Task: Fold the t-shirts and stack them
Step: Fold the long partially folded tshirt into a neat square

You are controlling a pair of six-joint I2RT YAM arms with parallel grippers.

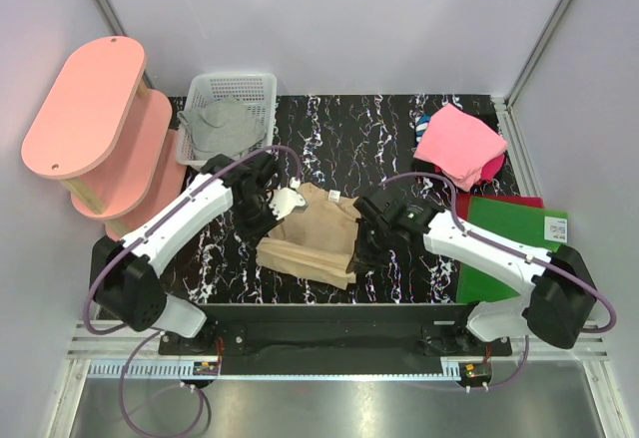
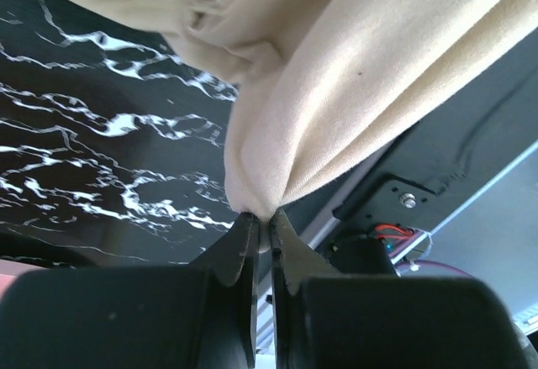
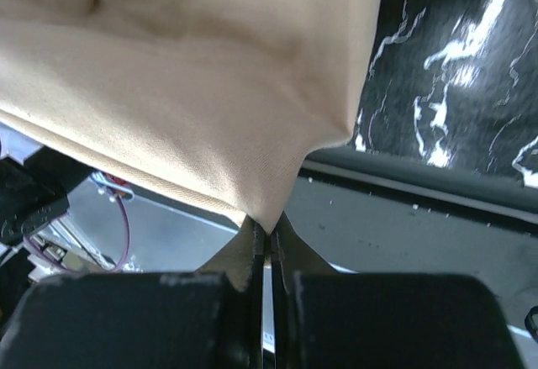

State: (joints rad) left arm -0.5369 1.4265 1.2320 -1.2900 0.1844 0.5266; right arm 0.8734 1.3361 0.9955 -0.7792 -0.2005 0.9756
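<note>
The tan t-shirt (image 1: 312, 236) was the one being folded: in the overhead view it lay bunched and partly doubled near the middle of the table (image 1: 379, 134), a little toward six o'clock, with its white neck label (image 1: 290, 200) showing at its one o'clock edge. The two arms flanked it, one at nine o'clock and one at three o'clock of the cloth. In its wrist view the left gripper (image 2: 261, 218) had its jaws pinched tight on a peak of tan fabric, and the right gripper (image 3: 269, 233) was clamped on another in the same way. From both pinches the cloth spread away in taut folds, with the table's six o'clock edge visible beyond it. The grey t-shirt (image 1: 222, 124) sat crumpled in the basket (image 1: 236, 80) at eleven o'clock, apparently unfolded. The pink t-shirt (image 1: 459, 142) lay at two o'clock, looking roughly folded, with the green sheet (image 1: 511, 243) at four o'clock, well apart from the work. I judged the task to be in its first half, with one shirt mid-fold and no stack begun. The next move would call for both arms to travel together at matched height and pace, so the held edge stayed level as it crossed the shirt. They would then lay it squarely on the opposite edge before either grip let go. A lag on one side would likely skew the fold or drag the lower layer across the table
</note>
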